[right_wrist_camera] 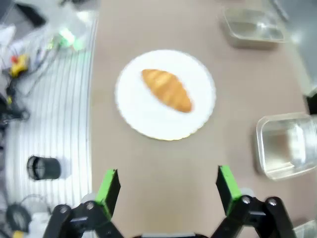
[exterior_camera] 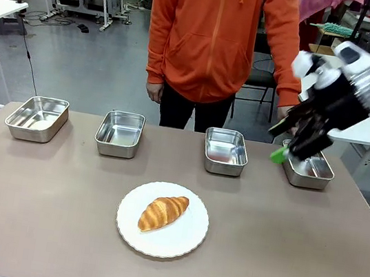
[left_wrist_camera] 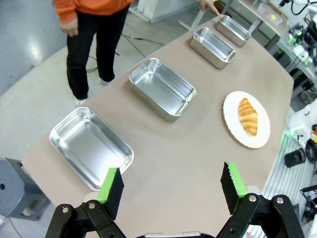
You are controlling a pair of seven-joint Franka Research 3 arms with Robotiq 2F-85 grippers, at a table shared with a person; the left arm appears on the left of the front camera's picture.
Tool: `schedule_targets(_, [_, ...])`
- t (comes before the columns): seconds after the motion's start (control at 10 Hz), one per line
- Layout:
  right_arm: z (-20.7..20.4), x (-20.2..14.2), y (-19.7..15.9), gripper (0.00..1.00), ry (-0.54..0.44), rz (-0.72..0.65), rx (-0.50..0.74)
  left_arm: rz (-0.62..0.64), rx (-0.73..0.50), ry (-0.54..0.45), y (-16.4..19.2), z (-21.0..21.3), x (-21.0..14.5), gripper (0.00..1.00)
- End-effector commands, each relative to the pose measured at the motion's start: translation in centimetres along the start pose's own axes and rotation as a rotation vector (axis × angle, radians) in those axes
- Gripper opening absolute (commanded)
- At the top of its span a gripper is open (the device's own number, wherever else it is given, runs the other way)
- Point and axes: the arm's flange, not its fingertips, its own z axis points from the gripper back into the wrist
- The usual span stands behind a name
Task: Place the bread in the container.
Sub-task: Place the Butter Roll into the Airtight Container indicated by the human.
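Note:
The bread [exterior_camera: 163,213], a golden-brown croissant, lies on a round white plate [exterior_camera: 176,245] at the table's front middle. Four look-alike steel containers stand in a row behind it: [exterior_camera: 37,118], [exterior_camera: 119,133], [exterior_camera: 225,151] and the rightmost container [exterior_camera: 309,170]. My right gripper [exterior_camera: 295,144] hangs open above bare table right of the plate, empty. Its wrist view looks down on the bread [right_wrist_camera: 167,89] beyond the open gripper [right_wrist_camera: 167,186]. My left gripper [left_wrist_camera: 171,186] is open and empty above the table's left end, with the bread [left_wrist_camera: 247,116] far off.
A person in an orange hoodie [exterior_camera: 214,38] stands behind the table. One hand [left_wrist_camera: 210,6] reaches the farthest tray [left_wrist_camera: 233,29] in the left wrist view. Bare tabletop [exterior_camera: 42,208] surrounds the plate. The table's edge [right_wrist_camera: 91,124] runs beside the plate [right_wrist_camera: 138,114].

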Motion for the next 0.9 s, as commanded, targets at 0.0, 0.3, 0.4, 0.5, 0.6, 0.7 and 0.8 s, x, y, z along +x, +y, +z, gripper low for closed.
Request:
schedule_targets(0.0, [-2.3,-0.9,1.0,1.00,-0.006,0.193,0.121,0.000,0.000,-0.015,-0.1,0.2,0.1,1.00])
schedule_targets(0.3, [-2.2,0.3,1.6,1.00,0.012,0.105,0.077,0.000,0.000,-0.015,-0.1,0.2,0.1,1.00])
schedule_targets(0.4, [-2.2,0.3,1.6,1.00,0.012,0.105,0.077,0.000,0.000,-0.015,-0.1,0.2,0.1,1.00])
schedule_targets(0.5, [-2.2,0.3,1.6,1.00,0.012,0.105,0.077,0.000,0.000,-0.015,-0.1,0.2,0.1,1.00])
schedule_targets(0.6, [-2.4,-0.4,1.6,1.00,0.017,0.133,0.106,0.000,0.000,-0.015,-0.1,0.2,0.1,1.00])
schedule_targets(0.7, [-4.9,1.9,0.7,1.00,0.071,0.218,0.109,0.000,0.000,-0.015,-0.1,0.2,0.1,1.00])
schedule_targets(0.8, [-7.5,3.9,-0.2,1.00,0.097,0.276,0.100,0.000,0.000,-0.015,-0.1,0.2,0.1,1.00])
